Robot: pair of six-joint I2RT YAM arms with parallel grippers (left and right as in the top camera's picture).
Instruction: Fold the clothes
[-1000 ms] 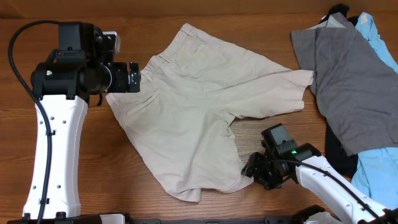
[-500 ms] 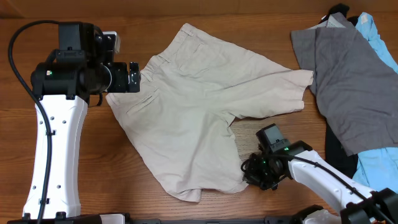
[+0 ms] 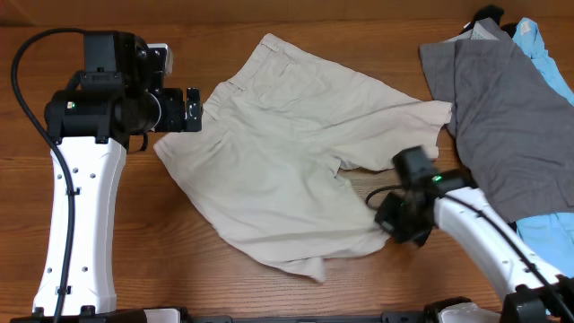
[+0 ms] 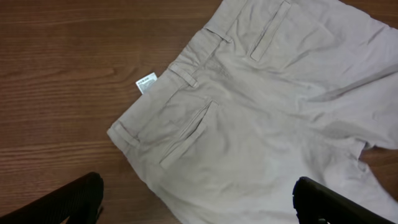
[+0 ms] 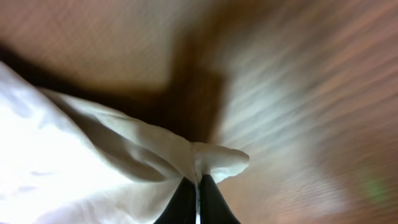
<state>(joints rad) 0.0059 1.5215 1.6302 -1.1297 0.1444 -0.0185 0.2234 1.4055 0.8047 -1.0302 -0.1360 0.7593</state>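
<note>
The beige shorts (image 3: 287, 152) lie spread on the wooden table, back pockets up, waistband toward the left. My left gripper (image 3: 193, 109) hovers open beside the waistband. In the left wrist view its fingers straddle the shorts (image 4: 261, 112), and the small white tag (image 4: 147, 82) shows at the waistband edge. My right gripper (image 3: 387, 226) is shut on the hem corner of the near leg, slightly off the table. In the right wrist view the pinched cloth (image 5: 217, 158) bulges above the closed right gripper (image 5: 198, 186).
A larger grey garment (image 3: 502, 117) lies at the right, with light blue cloth (image 3: 543, 247) below it and more at the far right corner (image 3: 536, 40). Dark fabric (image 3: 484, 215) shows under the grey piece. Bare wood (image 3: 134, 233) surrounds the shorts.
My right gripper closed on the near leg's hem and moved right and away, dragging that corner with it. The left arm has stayed still and open.
</note>
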